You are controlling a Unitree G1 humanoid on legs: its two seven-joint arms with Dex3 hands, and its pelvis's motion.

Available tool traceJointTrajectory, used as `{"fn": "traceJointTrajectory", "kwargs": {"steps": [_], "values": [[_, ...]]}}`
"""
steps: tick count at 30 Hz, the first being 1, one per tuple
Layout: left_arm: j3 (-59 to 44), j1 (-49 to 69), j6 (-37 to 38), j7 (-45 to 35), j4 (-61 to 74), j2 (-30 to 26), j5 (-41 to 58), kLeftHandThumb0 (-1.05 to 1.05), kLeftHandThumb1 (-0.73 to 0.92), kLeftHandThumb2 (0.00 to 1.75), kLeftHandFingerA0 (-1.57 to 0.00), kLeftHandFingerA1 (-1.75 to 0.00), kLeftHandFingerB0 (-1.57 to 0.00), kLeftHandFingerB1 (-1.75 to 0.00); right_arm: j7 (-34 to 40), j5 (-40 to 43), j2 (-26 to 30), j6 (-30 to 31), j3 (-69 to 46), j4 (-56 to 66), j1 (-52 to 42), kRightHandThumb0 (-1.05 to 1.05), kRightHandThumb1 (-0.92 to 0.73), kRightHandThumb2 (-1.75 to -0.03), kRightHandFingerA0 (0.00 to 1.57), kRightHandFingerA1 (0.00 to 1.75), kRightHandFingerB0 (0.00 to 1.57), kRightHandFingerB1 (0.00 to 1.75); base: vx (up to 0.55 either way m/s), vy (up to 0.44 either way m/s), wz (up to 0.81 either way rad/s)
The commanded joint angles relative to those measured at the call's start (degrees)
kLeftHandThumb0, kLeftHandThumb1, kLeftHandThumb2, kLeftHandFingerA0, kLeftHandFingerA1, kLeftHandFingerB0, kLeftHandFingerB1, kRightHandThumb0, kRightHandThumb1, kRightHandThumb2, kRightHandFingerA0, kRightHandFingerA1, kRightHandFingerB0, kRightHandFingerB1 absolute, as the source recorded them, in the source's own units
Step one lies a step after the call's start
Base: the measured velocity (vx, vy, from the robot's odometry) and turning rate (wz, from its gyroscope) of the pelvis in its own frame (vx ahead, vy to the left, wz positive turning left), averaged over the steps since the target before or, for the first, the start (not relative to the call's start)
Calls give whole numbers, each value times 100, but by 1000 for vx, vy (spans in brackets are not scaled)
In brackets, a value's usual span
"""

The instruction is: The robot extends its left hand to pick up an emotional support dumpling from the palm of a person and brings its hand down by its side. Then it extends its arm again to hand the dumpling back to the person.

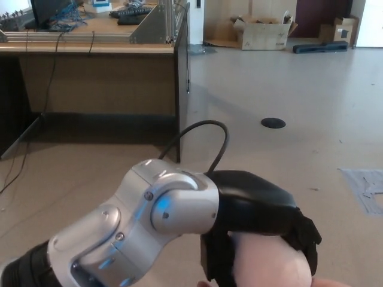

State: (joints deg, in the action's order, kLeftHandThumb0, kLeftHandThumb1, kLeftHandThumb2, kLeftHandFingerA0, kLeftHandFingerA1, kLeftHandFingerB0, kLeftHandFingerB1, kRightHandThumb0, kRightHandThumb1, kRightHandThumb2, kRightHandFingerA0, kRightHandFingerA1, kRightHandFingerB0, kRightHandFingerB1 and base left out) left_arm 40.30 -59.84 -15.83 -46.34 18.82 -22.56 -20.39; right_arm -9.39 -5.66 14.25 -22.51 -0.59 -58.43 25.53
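Head view, from left to right: the silver left forearm (119,233) reaches in from the lower left; its black left hand (263,230) curls over the pale dumpling (269,263), fingers wrapped down around the top and right side, apparently gripping it; the dumpling sits directly beneath the palm, at the bottom edge; its lower half is cut off, so its long axis cannot be read; a sliver of a person's palm (335,282) shows below; the right hand is out of sight.
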Motion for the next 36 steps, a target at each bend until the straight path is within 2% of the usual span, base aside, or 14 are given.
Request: {"fn": "traceJointTrajectory", "kwargs": {"steps": [1, 2, 9, 10, 11, 13, 14, 18, 19, 23, 24, 26, 31, 36], "values": [[74, 573, 1409, 1869, -400, 152, -1312, -35, 26, 50, -108, -66, -87, -50, -186, 44, 144, -101, -17, 73, 166, -58, -83, -66, 53, 43, 48, 38, 0, 0, 0], [-1, 638, 1442, 1952, -414, 197, -1239, -23, 23, 48, -113, -65, -91, -52, -187, 44, 141, -99, -17, 70, 177, -58, -83, -66, 53, 43, 48, 38, 0, 0, 0], [-333, 925, 1710, 2307, -589, 455, -968, -17, 16, 46, -115, -68, -94, -54, -190, 43, 134, -94, -24, 62, 213, -58, -83, -66, 53, 43, 48, 38, 0, 0, 0], [-417, 987, 1704, 2404, -611, 534, -911, -8, 53, 70, -79, -175, -64, -158, -183, 62, 130, -501, -52, -16, 199, -42, -66, -104, 66, 72, 47, 61, 0, 0, 0], [-526, 1068, 1710, 2529, -645, 638, -846, -8, 53, 70, -79, -175, -64, -158, -175, 86, 126, -1011, -86, -114, 181, -42, -66, -104, 66, 72, 47, 61, 0, 0, 0], [-654, 1156, 1776, 2678, -723, 778, -786, -6, 50, 67, -81, -175, -71, -151, -175, 88, 125, -1124, -95, -153, 197, -42, -66, -104, 66, 72, 47, 61, 0, 0, 0], [-723, 1210, 1794, 2798, -745, 849, -789, -8, 53, 71, -74, -175, -54, -167, -78, 63, 85, -965, -94, -228, 266, -66, -83, -65, 53, 39, 52, 38, 0, 0, 0], [-866, 1313, 1898, 2950, -809, 997, -852, -8, 53, 71, -74, -175, -54, -167, 70, 27, 27, -768, -93, -392, 384, -66, -83, -65, 53, 39, 52, 38, 0, 0, 0], [-980, 1383, 1936, 3172, -832, 1105, -882, -5, 56, 66, -74, -175, -54, -171, 52, -17, 46, -739, -48, -393, 395, -71, -81, -65, 47, 41, 39, 35, 0, 0, 0], [-1184, 1506, 2046, 3503, -891, 1308, -961, -5, 56, 66, -74, -175, -54, -171, 29, -81, 75, -703, 24, -407, 414, -71, -81, -65, 47, 41, 39, 35, 0, 0, 0], [-1313, 1560, 1998, 3620, -890, 1423, -878, 0, 56, 70, -72, -175, -49, -175, 119, -168, 83, -639, 83, -372, 414, -77, -83, -66, 58, 47, 46, 39, 0, 0, 0], [-1553, 1650, 1945, 3850, -902, 1638, -765, 2, 57, 67, -71, -175, -50, -175, 262, -299, 89, -550, 175, -334, 418, -76, -84, -65, 62, 46, 54, 39, 0, 0, 0], [-2173, 1502, 2018, 4169, -1073, 1925, -536, 5, 59, 57, -73, -175, -54, -175, 228, -195, 25, -586, 128, -385, 400, -74, -82, -65, 64, 43, 56, 39, 0, 0, 0], [-2774, 995, 1973, 4118, -1326, 1756, -483, -6, 63, 54, -71, -175, -50, -175, 241, -178, 42, -591, 117, -355, 346, -74, -82, -65, 63, 42, 57, 39, 0, 0, 0]]}}
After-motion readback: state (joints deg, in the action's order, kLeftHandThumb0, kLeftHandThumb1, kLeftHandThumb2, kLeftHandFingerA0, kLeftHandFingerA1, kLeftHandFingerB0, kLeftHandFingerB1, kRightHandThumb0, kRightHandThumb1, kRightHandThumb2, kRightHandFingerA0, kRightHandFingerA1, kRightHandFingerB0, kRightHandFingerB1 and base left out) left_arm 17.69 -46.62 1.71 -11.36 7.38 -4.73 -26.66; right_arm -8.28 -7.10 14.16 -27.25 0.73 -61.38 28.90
